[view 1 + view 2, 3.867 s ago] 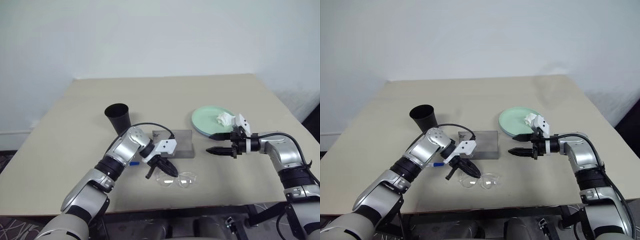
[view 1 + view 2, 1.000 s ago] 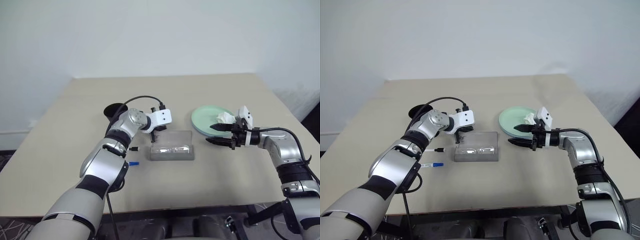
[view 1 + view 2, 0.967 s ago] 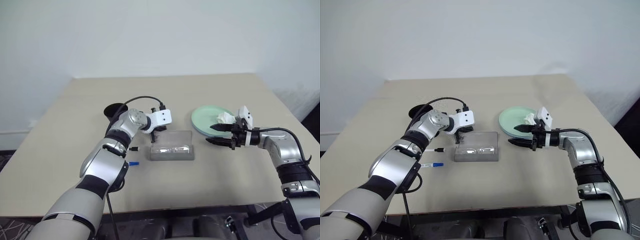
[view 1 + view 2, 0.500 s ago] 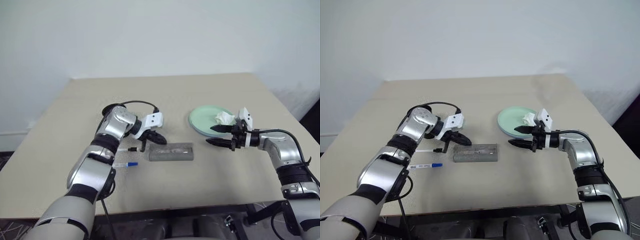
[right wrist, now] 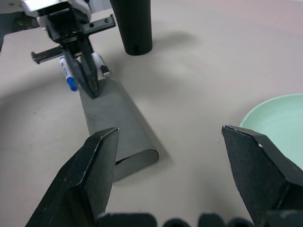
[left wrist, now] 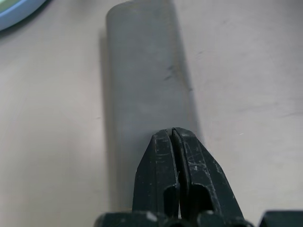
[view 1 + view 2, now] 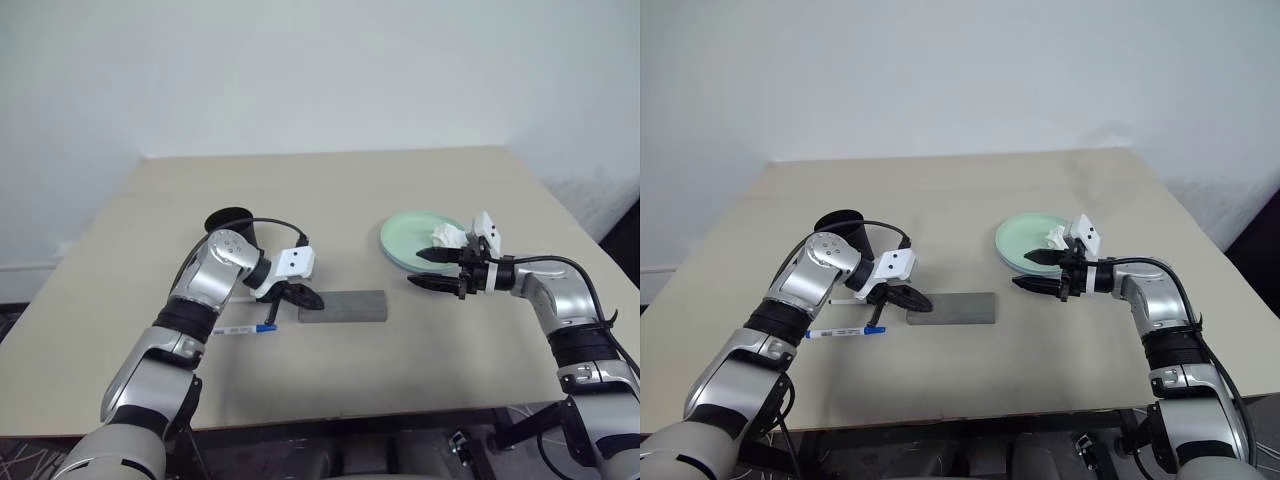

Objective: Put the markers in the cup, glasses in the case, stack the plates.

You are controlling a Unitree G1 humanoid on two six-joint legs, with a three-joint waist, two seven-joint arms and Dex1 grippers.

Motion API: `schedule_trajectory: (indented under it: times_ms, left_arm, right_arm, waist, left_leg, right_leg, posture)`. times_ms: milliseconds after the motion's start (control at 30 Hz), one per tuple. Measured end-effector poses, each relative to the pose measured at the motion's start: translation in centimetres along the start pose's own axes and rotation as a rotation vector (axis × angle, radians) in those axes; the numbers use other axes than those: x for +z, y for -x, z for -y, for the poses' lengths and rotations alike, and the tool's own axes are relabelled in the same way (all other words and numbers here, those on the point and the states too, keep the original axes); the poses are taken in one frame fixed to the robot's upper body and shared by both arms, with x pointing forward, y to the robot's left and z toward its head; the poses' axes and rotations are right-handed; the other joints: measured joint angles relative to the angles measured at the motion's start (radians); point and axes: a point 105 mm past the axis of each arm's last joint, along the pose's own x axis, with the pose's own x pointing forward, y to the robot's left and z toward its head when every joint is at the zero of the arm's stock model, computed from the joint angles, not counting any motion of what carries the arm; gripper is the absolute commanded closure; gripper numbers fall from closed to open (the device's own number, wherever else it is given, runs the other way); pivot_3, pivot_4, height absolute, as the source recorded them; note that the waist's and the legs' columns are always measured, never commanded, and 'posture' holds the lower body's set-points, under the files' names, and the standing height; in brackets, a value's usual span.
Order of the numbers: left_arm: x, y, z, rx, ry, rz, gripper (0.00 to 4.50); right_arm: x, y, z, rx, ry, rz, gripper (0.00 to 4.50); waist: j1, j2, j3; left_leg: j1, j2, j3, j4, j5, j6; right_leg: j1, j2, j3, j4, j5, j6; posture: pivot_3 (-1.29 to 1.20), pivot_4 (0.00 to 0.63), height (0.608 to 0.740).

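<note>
L arm is bent at the elbow, wrist angled down toward the table [image 7: 420, 190]. L gripper [image 7: 305, 297] is clenched, fingers pressed together, nothing held, tip poised at the left end of the case [image 7: 343, 306]. Case lid is seen shut, lying flat mid-table. Glasses can't be seen.

R arm is reached in from the right, forearm near level. R gripper [image 7: 428, 270] is spread wide, empty, held above the table just beside the plates [image 7: 412, 238].

Mint plate is seen on top with a blue rim under it; white tissue [image 7: 447, 236] is rested on it.

Blue-capped marker [image 7: 246, 329] is laid on the table left of the case; black-ended marker [image 7: 852, 300] mostly hidden behind L wrist. Cup [image 7: 232, 230] is stood upright behind L arm.
</note>
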Motion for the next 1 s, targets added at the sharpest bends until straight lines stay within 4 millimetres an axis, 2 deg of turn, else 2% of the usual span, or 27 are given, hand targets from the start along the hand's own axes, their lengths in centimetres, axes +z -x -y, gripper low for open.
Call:
schedule_trajectory:
  times_ms: [167, 233, 600, 967, 1000]
  left_arm:
    - [-0.2, 2.6, 0.8, 0.034, 0.027, 0.008, 4.47]
    - [0.0, 3.0, 0.8, 0.043, 0.024, 0.005, 4.47]
    - [0.6, 2.8, 0.9, 0.04, 0.024, 0.033, 4.47]
    - [0.6, 2.8, 0.9, 0.041, 0.025, 0.033, 4.47]
    - [0.0, 3.1, 1.3, 0.04, 0.027, 0.014, 4.47]
  right_arm:
    - [-0.1, -0.4, -0.2, 0.011, -0.002, 0.002, 0.74]
    - [-0.1, -0.4, -0.2, 0.012, -0.002, 0.001, 0.74]
    - [-0.1, -0.5, -0.3, 0.015, -0.002, 0.0, 0.74]
    - [-0.1, -0.5, -0.3, 0.015, -0.002, 0.0, 0.74]
    - [0.0, -0.8, -0.3, 0.021, 0.0, 0.005, 0.74]
  waist:
    - [0.0, 0.0, 0.0]
    - [0.004, 0.0, 0.0]
    - [0.004, 0.0, 0.0]
    - [0.005, 0.0, 0.0]
    - [0.002, 0.0, 0.0]
  left_leg:
    - [0.0, 0.0, 0.0, 0.0, 0.0, 0.0]
    - [0.001, 0.0, 0.0, 0.0, 0.0, 0.0]
    - [0.0, 0.0, 0.0, -0.001, 0.0, 0.0]
    - [0.0, 0.0, 0.0, -0.001, 0.0, 0.0]
    - [0.0, 0.0, 0.0, -0.001, 0.0, 0.0]
  right_leg:
    - [0.0, 0.0, 0.0, 0.0, 0.0, 0.0]
    - [0.001, 0.0, 0.0, 0.0, 0.0, 0.0]
    - [0.0, 0.0, 0.0, 0.0, 0.0, 0.0]
    - [0.0, 0.0, 0.0, 0.0, 0.0, 0.0]
    - [-0.001, 0.0, 0.001, 0.0, 0.0, 0.0]
  posture:
    - [0.0, 0.0, 0.74]
    - [0.0, 0.0, 0.74]
    - [0.0, 0.0, 0.74]
    - [0.0, 0.0, 0.74]
    - [0.0, 0.0, 0.74]
